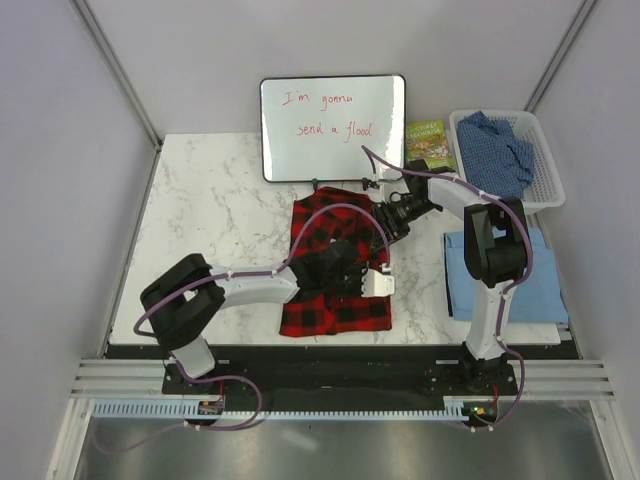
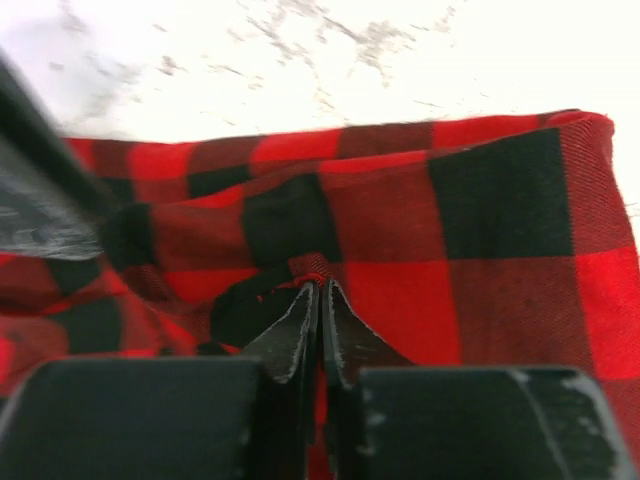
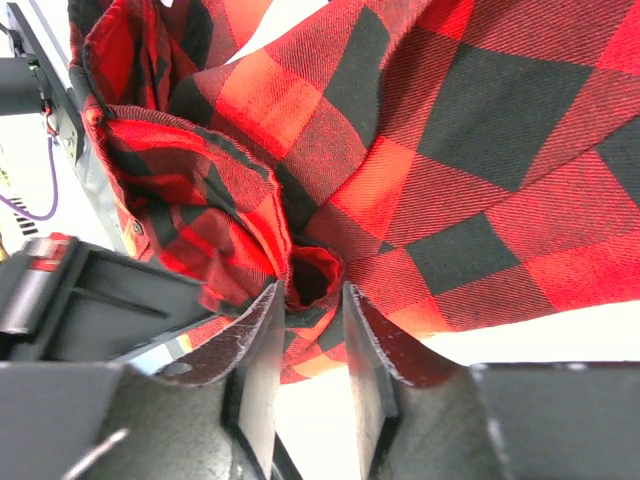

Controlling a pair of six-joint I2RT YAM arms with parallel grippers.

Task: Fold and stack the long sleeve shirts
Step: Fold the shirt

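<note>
Surface: white marble-patterned tabletop point(image 1: 210, 220) with grey veining. A black base plate point(image 1: 340, 360) and an aluminium rail point(image 1: 120, 378) run along the near edge.

Room: pale, plain wall panels on three sides, with metal posts in the back corners.

Back edge: a white rectangular whiteboard point(image 1: 333, 128) stands propped upright with red handwriting on it. Just to its right is a green printed book-like item point(image 1: 430, 143); I cannot tell whether it is a book or a box.

Back right corner: a white plastic lattice basket point(image 1: 545, 150) holds the darker blue speckled shirt point(image 1: 497, 150) in a heap. In front of the basket, the plain light blue shirt point(image 1: 520, 285) lies folded flat on the tabletop, partly hidden by the right arm point(image 1: 490, 250).

Centre: the red-and-black checked flannel shirt point(image 1: 335, 300) has its lower part spread flat. Its upper part is rumpled and gathered between the two claws.

Left claw point(image 2: 320, 300): fingers almost together, with a small ridge of the flannel nipped at the tips.

Right claw point(image 3: 310, 300): fingers partly apart, pressed on either side of a thick bunched fold of the same flannel at the shirt's upper right.
</note>
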